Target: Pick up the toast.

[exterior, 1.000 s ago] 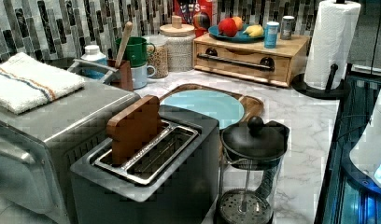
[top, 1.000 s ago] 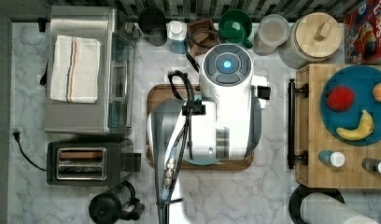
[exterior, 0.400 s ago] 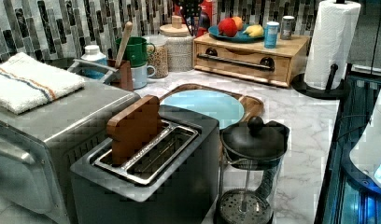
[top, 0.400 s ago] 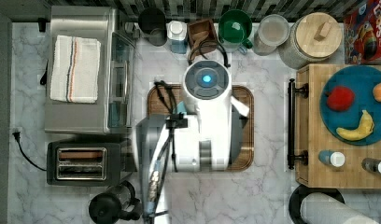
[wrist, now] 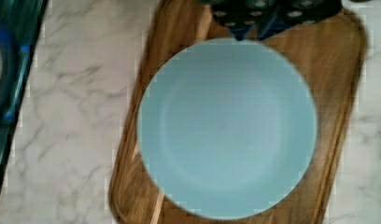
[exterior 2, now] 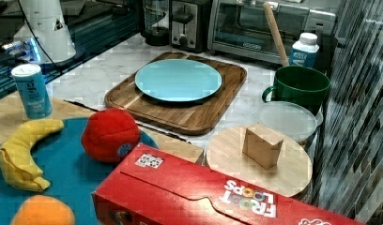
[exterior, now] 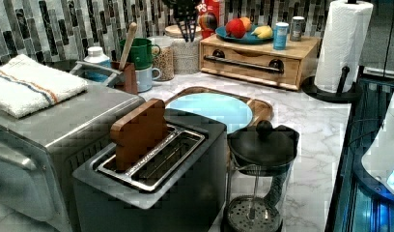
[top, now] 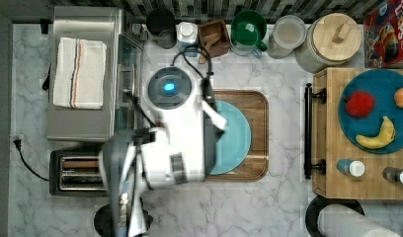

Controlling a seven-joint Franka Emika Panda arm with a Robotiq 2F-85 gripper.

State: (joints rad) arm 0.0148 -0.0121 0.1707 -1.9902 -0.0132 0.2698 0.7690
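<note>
In the toaster [exterior: 151,179] at the tabletop's [top: 268,64] corner: toast [exterior: 138,133], upright in one slot. Tool [wrist: 265,16] above blue plate [wrist: 227,128]; grip state cannot be told.

"FROOT LOOPS" reads across the red cereal box [exterior 2: 218,197] in the right view, upside down as it lies. Print on the blue can [exterior 2: 34,90] and white bottle [exterior 2: 304,52] stays illegible.

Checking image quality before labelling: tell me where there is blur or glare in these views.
Top view: the arm is smeared. Wrist view: the blue plate has soft edges. Left view: the toast in the toaster looks blocky. Right view: mild sheen on the marble counter.
</note>
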